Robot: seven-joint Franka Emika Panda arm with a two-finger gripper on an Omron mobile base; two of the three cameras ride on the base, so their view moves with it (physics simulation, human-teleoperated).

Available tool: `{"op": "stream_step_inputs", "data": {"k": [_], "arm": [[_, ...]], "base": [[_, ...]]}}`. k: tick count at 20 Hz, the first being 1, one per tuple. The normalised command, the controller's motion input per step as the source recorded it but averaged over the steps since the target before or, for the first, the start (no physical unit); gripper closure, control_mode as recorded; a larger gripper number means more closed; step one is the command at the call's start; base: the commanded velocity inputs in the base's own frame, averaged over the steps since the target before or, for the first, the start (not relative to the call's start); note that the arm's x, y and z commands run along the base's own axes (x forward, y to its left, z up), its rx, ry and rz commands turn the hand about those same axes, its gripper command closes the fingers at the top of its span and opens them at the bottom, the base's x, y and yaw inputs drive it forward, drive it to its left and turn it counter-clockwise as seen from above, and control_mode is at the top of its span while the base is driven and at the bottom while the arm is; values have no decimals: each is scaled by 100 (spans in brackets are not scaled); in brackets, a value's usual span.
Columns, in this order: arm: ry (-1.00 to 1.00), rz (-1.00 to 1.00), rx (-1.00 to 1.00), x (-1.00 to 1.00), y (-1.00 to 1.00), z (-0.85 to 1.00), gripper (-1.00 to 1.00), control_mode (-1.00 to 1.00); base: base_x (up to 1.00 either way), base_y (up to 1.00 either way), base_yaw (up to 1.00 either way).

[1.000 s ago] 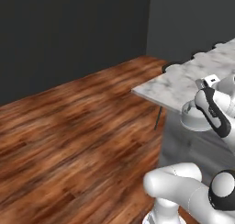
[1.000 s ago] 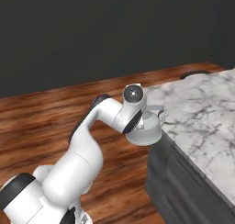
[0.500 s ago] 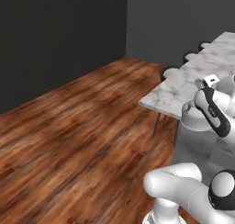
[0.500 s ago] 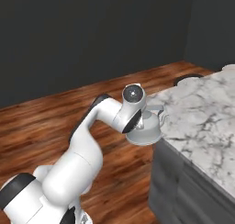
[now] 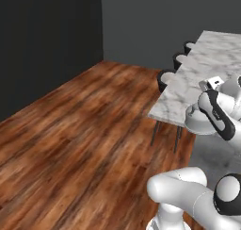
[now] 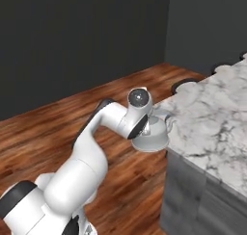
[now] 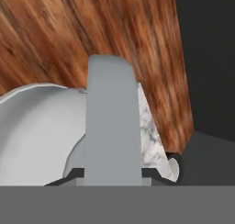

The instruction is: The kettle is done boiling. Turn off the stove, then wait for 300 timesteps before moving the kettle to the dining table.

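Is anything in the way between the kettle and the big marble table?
Nothing visible is. The kettle hangs at the arm's end, right beside the corner of the dining table, and the marble near it looks bare. The black bar stools stand along the table's side, off the path.

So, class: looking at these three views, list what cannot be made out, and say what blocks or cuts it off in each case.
- Kettle: in the right base view its near side is behind the arm's wrist; in the left base view the forearm covers part of it.
- Dining table: cut off by the right edge in both base views.
- Bar stools: partly tucked under the table top.
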Motion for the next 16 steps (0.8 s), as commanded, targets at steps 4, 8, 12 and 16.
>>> {"op": "stream_step_inputs", "data": {"k": [4,8,12,16], "arm": [[0,0,0,0,0,0,100,100],[0,0,0,0,0,0,100,100],[0,0,0,0,0,0,100,100],[0,0,0,0,0,0,100,100]], "base": [[53,19,-38],[50,15,-37],[56,21,-37],[61,29,-34]]}}
